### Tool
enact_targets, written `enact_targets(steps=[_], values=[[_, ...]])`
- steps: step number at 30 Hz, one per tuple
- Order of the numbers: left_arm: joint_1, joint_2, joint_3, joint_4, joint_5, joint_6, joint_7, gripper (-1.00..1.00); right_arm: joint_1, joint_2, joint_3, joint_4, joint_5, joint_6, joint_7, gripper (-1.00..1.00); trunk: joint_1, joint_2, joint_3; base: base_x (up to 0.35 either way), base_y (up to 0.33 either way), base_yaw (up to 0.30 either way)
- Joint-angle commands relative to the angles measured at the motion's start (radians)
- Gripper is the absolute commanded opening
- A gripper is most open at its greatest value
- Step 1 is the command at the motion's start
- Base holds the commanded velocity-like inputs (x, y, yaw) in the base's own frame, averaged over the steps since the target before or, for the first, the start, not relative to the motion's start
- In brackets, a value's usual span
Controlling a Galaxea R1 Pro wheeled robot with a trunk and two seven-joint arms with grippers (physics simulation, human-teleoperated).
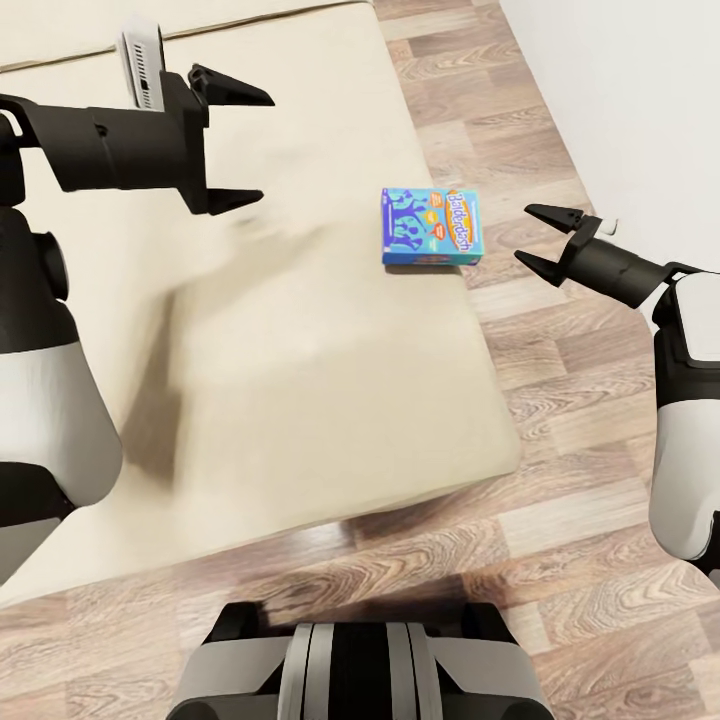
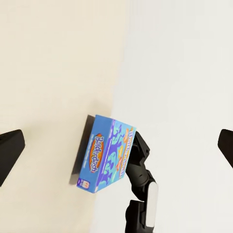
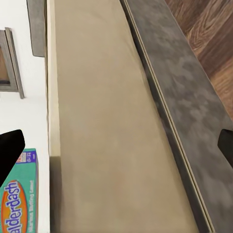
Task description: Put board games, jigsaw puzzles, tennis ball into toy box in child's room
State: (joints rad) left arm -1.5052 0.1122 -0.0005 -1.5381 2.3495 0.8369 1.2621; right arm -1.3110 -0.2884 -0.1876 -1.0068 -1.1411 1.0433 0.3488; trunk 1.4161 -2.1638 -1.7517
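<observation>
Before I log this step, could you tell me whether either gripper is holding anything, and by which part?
Nothing is held. The left gripper and right gripper both have open, empty jaws; the Balderdash box lies untouched on the bed.

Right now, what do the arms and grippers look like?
Both arms have glossy white rounded shells over black joints. The left gripper and right gripper are matte black, each with two tapered, pointed fingers. A small white block sits at each wrist. No cables visible.

wood-plank floor (image 1: 560, 400) | white wall (image 1: 640, 110) beside it
</observation>
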Motion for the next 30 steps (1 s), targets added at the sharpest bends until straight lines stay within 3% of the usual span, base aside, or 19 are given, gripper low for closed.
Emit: enact_targets(steps=[1,10,23,30], values=[[-0.002,-0.001,-0.002,0.001,0.007,0.005,0.009,1.0,-0.001,0.0,-0.002,0.0,0.011,0.004,0.01,1.0,0.0,0.0,0.0,0.0,0.0,0.025],[-0.008,-0.003,-0.007,0.001,0.007,0.009,0.009,1.0,-0.001,0.0,-0.002,0.0,0.011,0.004,0.016,1.0,0.0,0.0,0.0,0.0,0.0,0.013],[-0.045,-0.005,-0.013,0.0,0.007,0.015,0.01,1.0,-0.001,0.0,0.004,-0.001,0.015,0.004,0.088,1.0,0.0,0.0,0.0,0.0,0.0,0.002],[-0.066,-0.008,-0.035,0.0,0.007,0.007,0.023,1.0,-0.001,-0.001,0.013,-0.001,0.015,0.004,0.099,1.0,0.0,0.0,0.0,0.0,0.0,0.0]])
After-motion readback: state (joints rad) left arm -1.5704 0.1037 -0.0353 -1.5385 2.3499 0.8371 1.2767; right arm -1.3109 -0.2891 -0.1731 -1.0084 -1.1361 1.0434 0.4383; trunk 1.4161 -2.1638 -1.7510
